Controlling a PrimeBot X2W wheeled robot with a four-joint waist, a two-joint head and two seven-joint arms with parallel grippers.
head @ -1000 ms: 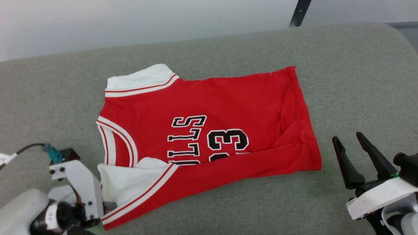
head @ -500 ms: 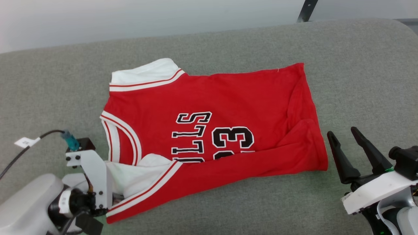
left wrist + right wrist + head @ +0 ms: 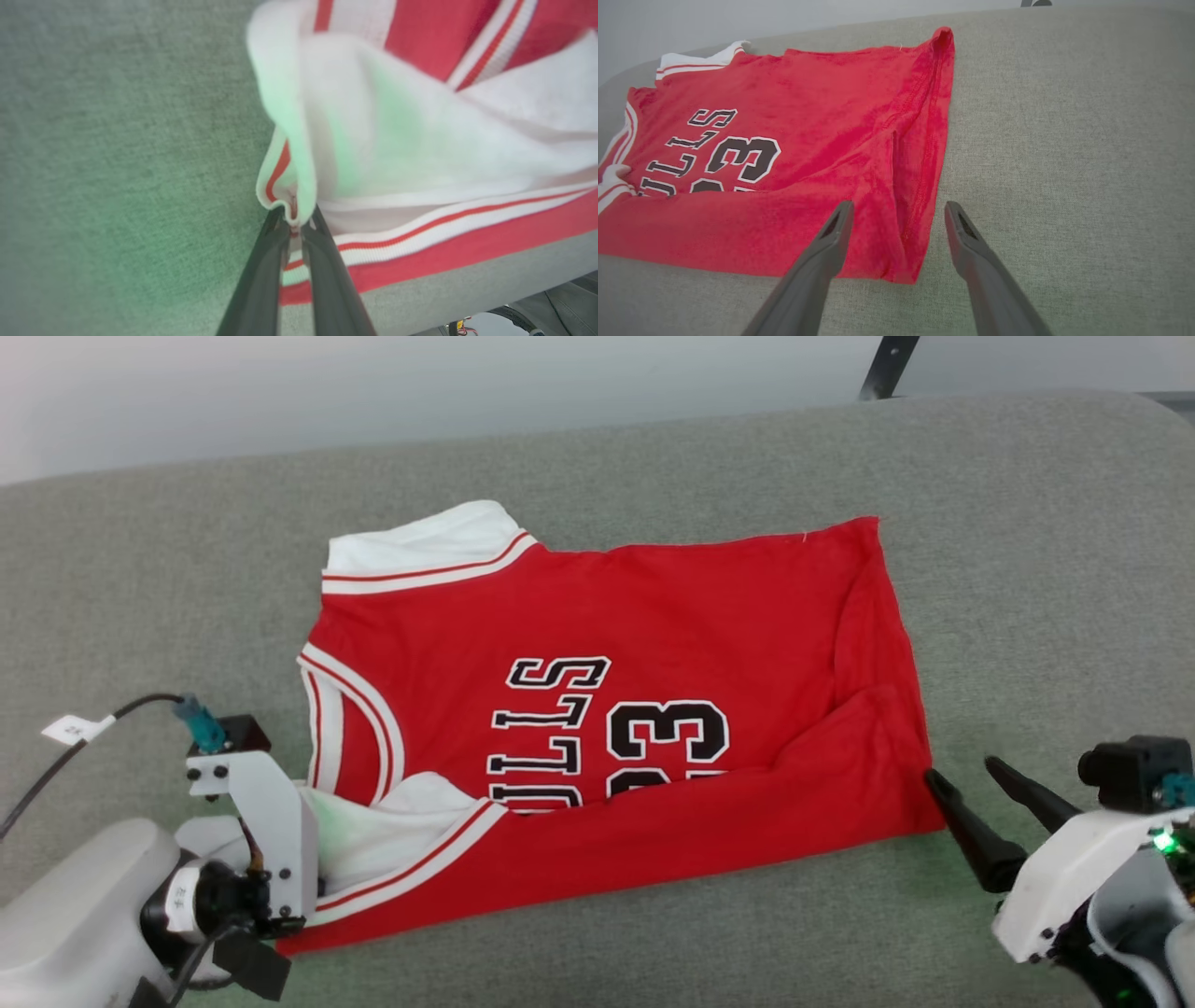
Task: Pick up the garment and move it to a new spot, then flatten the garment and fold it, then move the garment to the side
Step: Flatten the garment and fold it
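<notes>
The garment (image 3: 607, 709), a red jersey with white trim and black lettering, lies spread on the grey cushion, its near long edge folded up over the lower part of the lettering. In the left wrist view my left gripper (image 3: 295, 224) is shut on the striped trim, bunching the cloth at its tips. In the head view that gripper's fingers are hidden behind its white mount (image 3: 271, 840) at the garment's near left corner. My right gripper (image 3: 962, 779) stands open at the near right hem corner (image 3: 910, 266), which lies between its fingers (image 3: 831, 242).
A grey fabric cushion (image 3: 1027, 569) carries everything; its rounded far edge meets a pale wall. A dark bar (image 3: 887, 369) leans at the far right. A cable with a white tag (image 3: 70, 728) runs by my left wrist.
My left gripper has shut on the striped trim. My right gripper has dropped and moved in to the garment's near right corner. The head camera shifted slightly.
</notes>
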